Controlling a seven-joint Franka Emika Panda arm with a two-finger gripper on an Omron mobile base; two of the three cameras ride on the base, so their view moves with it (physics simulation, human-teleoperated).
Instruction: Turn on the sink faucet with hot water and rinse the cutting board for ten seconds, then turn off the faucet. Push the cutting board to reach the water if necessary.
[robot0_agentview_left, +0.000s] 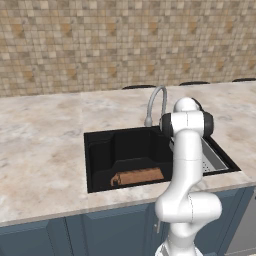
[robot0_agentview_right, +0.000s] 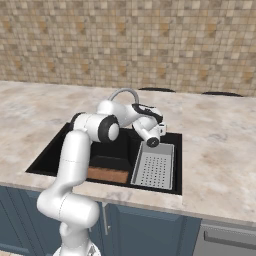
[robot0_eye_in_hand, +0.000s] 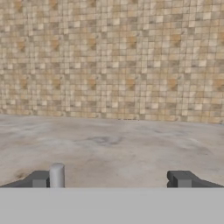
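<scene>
Marble tabletop (robot0_agentview_left: 45, 145) runs under a tan tiled wall (robot0_agentview_left: 100, 40), and the sink (robot0_agentview_left: 100, 150) sits recessed in it as a black rectangular basin. Along the basin's near side lies the cutting board (robot0_agentview_left: 139, 176), flat on the bottom, brown, with its small dark cut-out at the end toward the left of the left base view; in the right base view the same board (robot0_agentview_right: 107, 174) shows partly behind the white arm. A grey perforated tray (robot0_agentview_right: 155, 166) rests in the right part of the basin, just beside the board's far end. The sink faucet (robot0_agentview_left: 156, 102) rises from the tabletop at the back edge of the basin, its arched spout curving forward over the black hollow. The hand (robot0_agentview_right: 161, 129) is up at the back of the sink, close beside the faucet's base and above the tray's rear edge, pointing toward the wall. In the hand view its two dark fingertips (robot0_eye_in_hand: 181, 179) stand wide apart, and a short grey upright post (robot0_eye_in_hand: 57, 175) shows between them, right at the left fingertip; whether they touch cannot be told. Blue cabinet fronts (robot0_agentview_left: 60, 235) run below the tabletop.
</scene>
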